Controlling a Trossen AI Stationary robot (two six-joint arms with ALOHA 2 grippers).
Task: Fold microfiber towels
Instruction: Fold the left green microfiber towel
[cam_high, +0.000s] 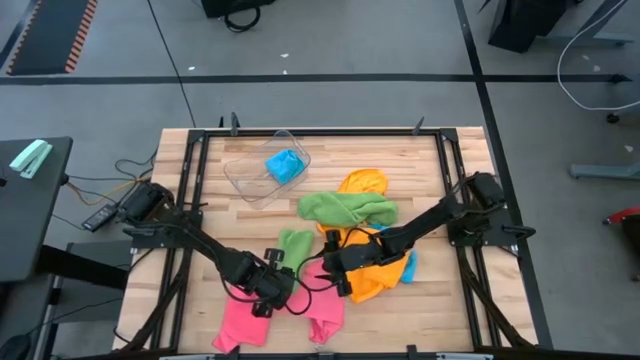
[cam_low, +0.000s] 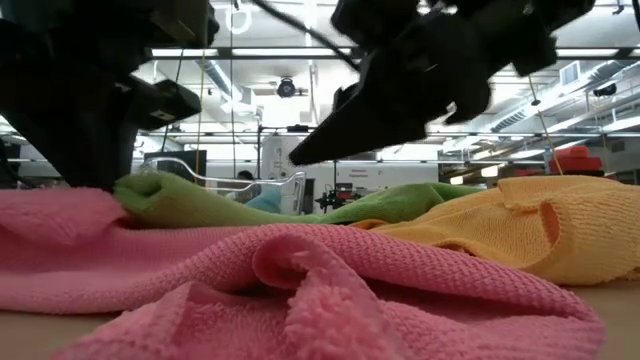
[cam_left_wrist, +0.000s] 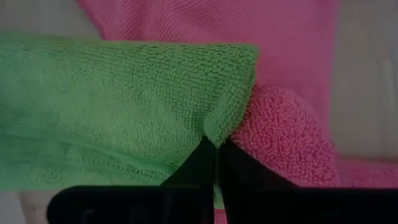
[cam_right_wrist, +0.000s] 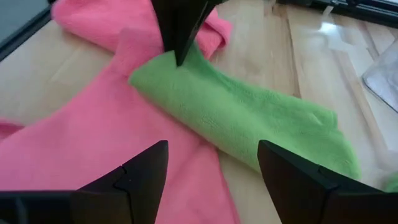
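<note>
A small green microfiber towel (cam_high: 295, 245) (cam_right_wrist: 249, 118) lies partly on a pink towel (cam_high: 325, 308) (cam_right_wrist: 93, 143) near the table's front middle. My left gripper (cam_high: 277, 284) (cam_left_wrist: 217, 163) is shut on one corner of the green towel, which points toward the table's near left. My right gripper (cam_high: 336, 268) (cam_right_wrist: 211, 180) hovers open just to the right of it. It is tilted down toward the green towel and has nothing between its fingers. In the low view the green towel (cam_low: 180, 198) shows behind a pink fold. My left gripper pinches the green towel's corner (cam_left_wrist: 219, 132) (cam_right_wrist: 176, 64) between its two fingertips; one layer or several, I cannot tell. The fingers come from above, pointing steeply down. The rest of the towel lies slack on the pink towel and the table.
A second pink towel (cam_high: 243, 322) lies at the front left. Orange towels (cam_high: 375, 275) (cam_high: 365, 183), another green one (cam_high: 345, 208) and a blue edge (cam_high: 409, 266) lie to the right and behind. A clear tub (cam_high: 250, 175) holding a blue cloth stands at the back.
</note>
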